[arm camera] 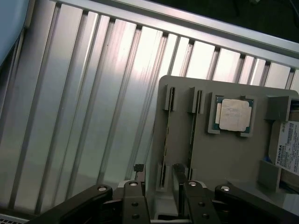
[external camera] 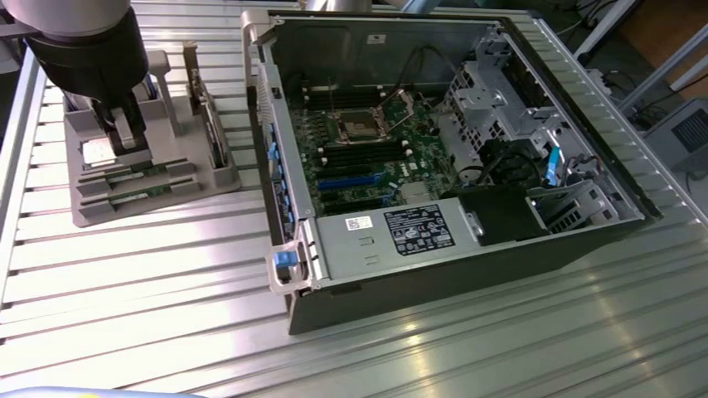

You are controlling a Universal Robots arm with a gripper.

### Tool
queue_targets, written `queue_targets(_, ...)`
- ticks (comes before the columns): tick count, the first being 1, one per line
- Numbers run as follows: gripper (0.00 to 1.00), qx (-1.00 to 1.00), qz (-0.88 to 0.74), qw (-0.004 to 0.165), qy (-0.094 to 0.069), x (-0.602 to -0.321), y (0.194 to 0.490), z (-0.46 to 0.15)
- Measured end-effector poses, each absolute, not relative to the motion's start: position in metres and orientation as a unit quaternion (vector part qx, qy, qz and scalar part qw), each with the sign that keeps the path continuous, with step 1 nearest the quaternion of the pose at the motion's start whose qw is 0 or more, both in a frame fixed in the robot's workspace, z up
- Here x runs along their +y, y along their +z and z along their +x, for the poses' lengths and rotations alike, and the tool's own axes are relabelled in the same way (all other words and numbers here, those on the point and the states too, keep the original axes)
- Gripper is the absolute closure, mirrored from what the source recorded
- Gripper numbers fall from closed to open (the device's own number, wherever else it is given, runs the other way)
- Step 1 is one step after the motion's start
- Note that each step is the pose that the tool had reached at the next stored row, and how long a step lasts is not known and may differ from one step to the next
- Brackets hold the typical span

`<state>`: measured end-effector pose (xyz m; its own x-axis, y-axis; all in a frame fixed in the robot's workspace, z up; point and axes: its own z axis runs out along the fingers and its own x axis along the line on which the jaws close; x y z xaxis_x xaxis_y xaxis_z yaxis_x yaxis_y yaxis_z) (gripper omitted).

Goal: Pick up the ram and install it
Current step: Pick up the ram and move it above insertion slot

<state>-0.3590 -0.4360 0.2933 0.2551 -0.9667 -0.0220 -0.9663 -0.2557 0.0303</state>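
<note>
1. The gripper (arm camera: pixel 159 175) is seen spread wide, hanging over the grey parts tray (arm camera: pixel 233 158), which sits on the slatted metal tabletop (arm camera: pixel 70 93) at the exterior view's left.
2. The ram (arm camera: pixel 167 140) is stood on its edge in a tray slot, the slot closest to the tray's near edge in the exterior view. So yeah, it hasn't been lifted out.
3. In the wrist view one black finger (arm camera: pixel 179 184) is found on each side of that stick, so it's straddled rather than pinched. Whether either finger is actually touching it can't be told.
4. A second, matching ram stick (arm camera: pixel 193 130) is parked in the next slot over, just beside the first and parallel to it.
5. Past that, a square silver CPU (arm camera: pixel 235 114) is laid flat in its own pocket, and a hard drive (arm camera: pixel 287 149) with a white Toshiba label is held at the tray's far end.
6. The open computer case (external camera: pixel 465 282) is laid on its side to the exterior view's right of the tray, close to it, with the green motherboard (external camera: pixel 376 141) exposed inside.
7. The robot arm (external camera: pixel 83 33) is seen coming down from the far left corner of the exterior view, right above the tray.
</note>
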Motion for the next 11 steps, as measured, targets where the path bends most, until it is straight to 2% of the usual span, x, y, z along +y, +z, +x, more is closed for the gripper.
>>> queue_targets(11, 0.64, -0.610, 0.792, 0.005, -0.018, -0.4360, 0.2883, -0.3593)
